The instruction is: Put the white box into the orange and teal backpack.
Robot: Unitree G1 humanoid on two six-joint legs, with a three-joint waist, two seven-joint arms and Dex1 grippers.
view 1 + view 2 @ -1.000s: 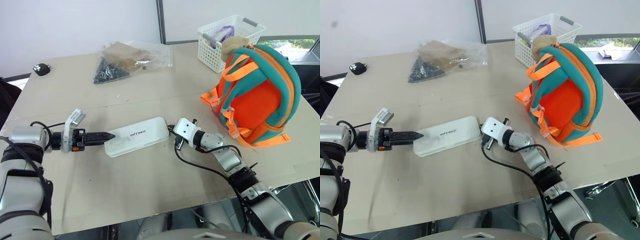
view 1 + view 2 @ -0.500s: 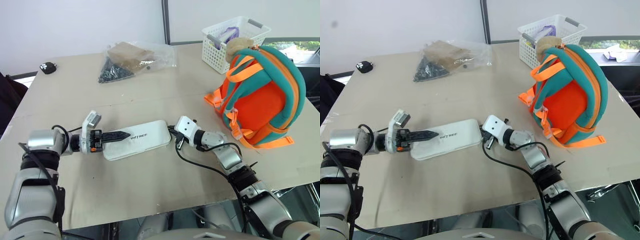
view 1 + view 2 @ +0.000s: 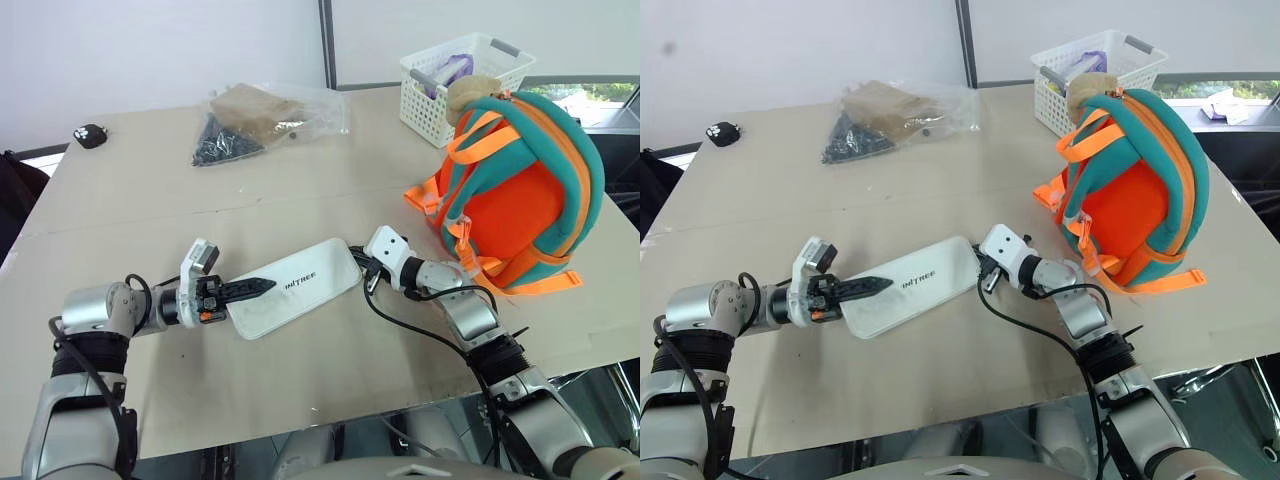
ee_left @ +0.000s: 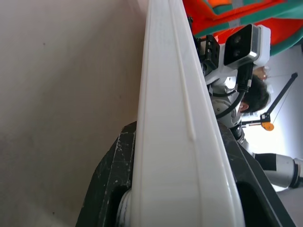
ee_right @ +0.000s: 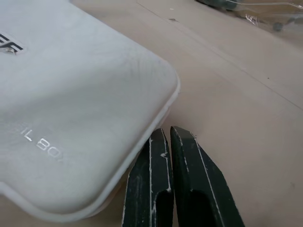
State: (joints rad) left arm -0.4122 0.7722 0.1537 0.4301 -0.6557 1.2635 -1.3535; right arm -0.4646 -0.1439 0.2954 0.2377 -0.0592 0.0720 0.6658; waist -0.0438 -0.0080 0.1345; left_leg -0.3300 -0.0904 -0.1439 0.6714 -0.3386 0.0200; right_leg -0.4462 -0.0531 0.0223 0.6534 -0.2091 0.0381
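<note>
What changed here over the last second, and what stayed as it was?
The left gripper slid over the white box's near end and closed on it, one finger above and one below. The box swung so its far end sits nearer the orange and teal backpack. The right gripper stayed shut at the box's far corner. The backpack kept still.

A plain indoor test room or lab. A large beige table (image 3: 330, 180) stands against a bare white wall (image 3: 150, 50) with a dark vertical strip (image 3: 325, 45). Loose household props lie on the table: a white lattice basket (image 3: 455, 85), a clear bag (image 3: 265, 115) of dark bits and a small black object (image 3: 88, 131). A window (image 3: 590, 90) at the far right shows greenery outside.
</note>
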